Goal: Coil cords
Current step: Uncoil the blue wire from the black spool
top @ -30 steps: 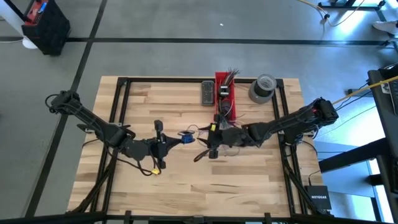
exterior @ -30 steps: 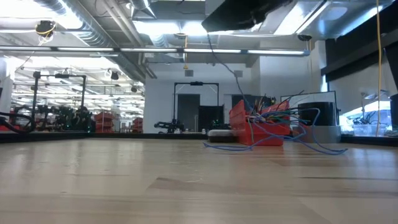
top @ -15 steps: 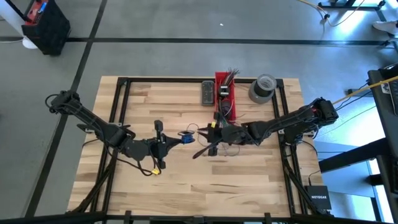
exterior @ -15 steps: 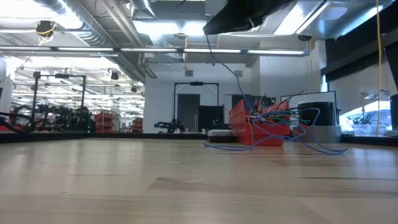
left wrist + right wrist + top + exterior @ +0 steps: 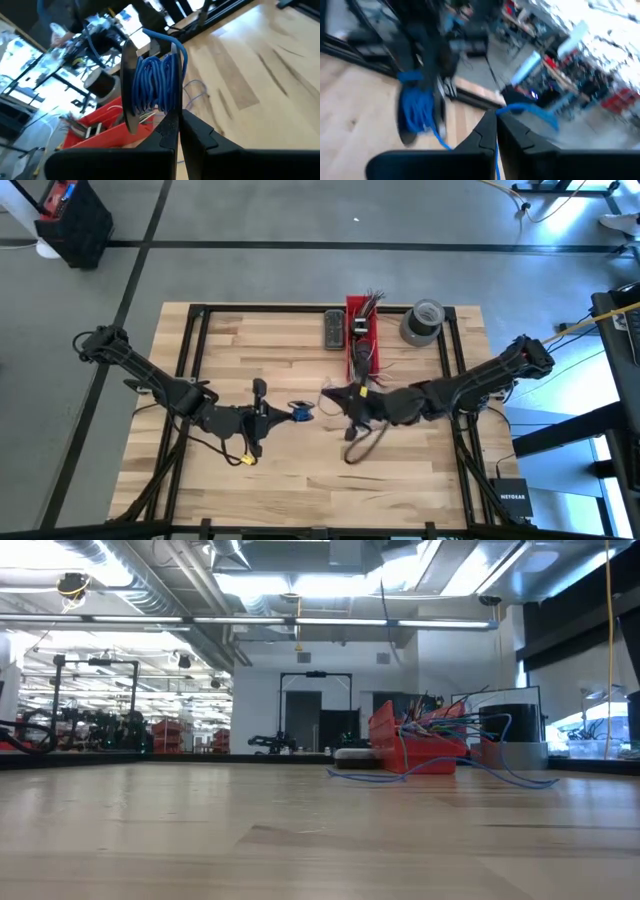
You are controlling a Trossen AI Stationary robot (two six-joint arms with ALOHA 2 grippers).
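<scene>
At the table's back edge, the red bin holds wire ends; both grippers pinch blue cord

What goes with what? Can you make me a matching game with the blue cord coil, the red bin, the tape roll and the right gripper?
Things:
1. blue cord coil
2. red bin
3. tape roll
4. right gripper

Descriptions:
A. grey, standing on the table beside the bin
B. held by the left gripper
C. shut on a blue strand
D. holds multicoloured wire ends

Pairs: 1-B, 2-D, 3-A, 4-C
</scene>
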